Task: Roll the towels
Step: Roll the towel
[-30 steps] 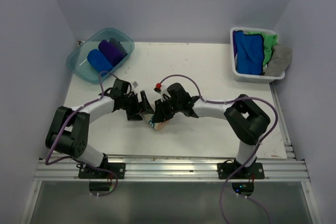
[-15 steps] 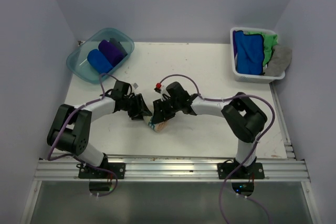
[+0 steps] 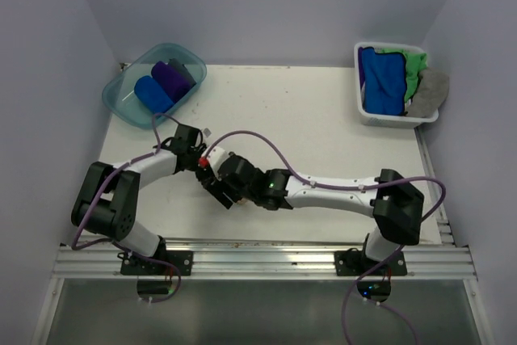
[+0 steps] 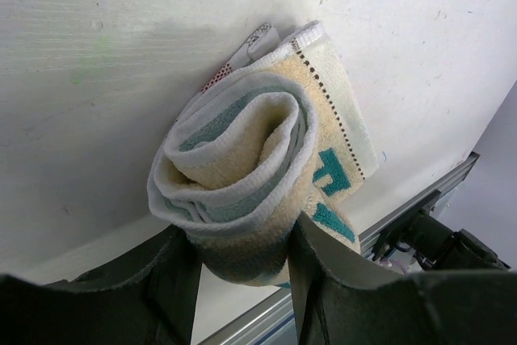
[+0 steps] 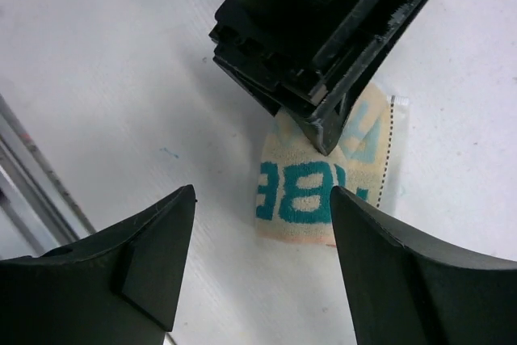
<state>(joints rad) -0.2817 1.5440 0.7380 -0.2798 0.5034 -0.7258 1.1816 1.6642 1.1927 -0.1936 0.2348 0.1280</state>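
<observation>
Gripping the rolled cream towel [image 4: 258,159] is the left gripper [image 4: 242,268]. The right gripper [image 5: 262,199] is hovering, jaws wide.

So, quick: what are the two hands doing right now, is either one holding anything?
Left hand: closed on the rolled cream towel.
Right hand: open, holding nothing.

Both arms meet at the near middle of the white table [image 3: 323,119], left gripper [image 3: 212,174] and right gripper [image 3: 220,190] crowded together. Back left, a translucent teal plastic tub [image 3: 115,105] holds a rolled royal blue towel [image 3: 152,93] beside a rolled purple towel [image 3: 171,78]. Back right, a white plastic basket [image 3: 388,121] carries a loose blue towel [image 3: 380,78], green towel [image 3: 414,66] and grey towel [image 3: 428,93].
</observation>
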